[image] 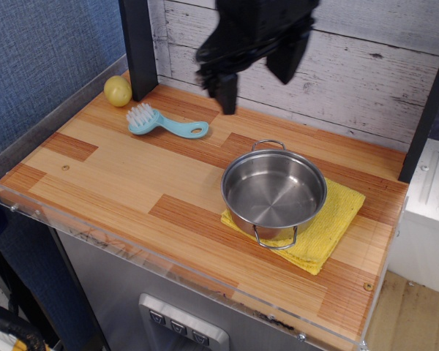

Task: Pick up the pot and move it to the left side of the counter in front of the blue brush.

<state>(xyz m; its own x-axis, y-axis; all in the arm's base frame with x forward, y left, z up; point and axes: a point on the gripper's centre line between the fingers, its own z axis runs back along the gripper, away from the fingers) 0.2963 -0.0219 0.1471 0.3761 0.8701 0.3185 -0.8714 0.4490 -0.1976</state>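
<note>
Pot upright on yellow cloth, blurred end effector well above counter, grip state unreadable.

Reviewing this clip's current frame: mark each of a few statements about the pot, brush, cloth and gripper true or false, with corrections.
1. The pot sits on a yellow cloth at the right of the counter. True.
2. The gripper is holding the pot. False: it hangs in the air above the back of the counter, apart from the pot, which rests untouched on the cloth.
3. The blue brush lies near the back left, bristles toward the yellow ball. True.
4. The pot has something inside it. False: its steel bottom is bare.
5. The pot already stands in front of the brush. False: that planking is bare; the pot is far to the right.
</note>
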